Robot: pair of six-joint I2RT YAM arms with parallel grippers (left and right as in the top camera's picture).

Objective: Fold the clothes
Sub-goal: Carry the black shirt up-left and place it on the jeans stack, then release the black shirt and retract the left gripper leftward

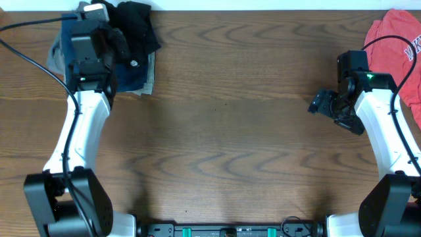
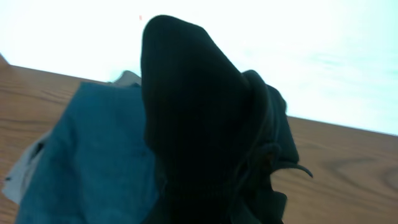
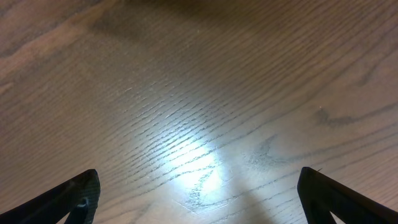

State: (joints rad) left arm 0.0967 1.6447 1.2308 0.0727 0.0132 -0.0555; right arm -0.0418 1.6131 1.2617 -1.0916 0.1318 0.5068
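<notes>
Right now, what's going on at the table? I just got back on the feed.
The left gripper is closed on the folded black garment at the far left corner, over the folded denim pile. The right gripper hangs open above the table, holding nothing, near the coral-red shirt. The garment is already folded into a compact bundle.
</notes>
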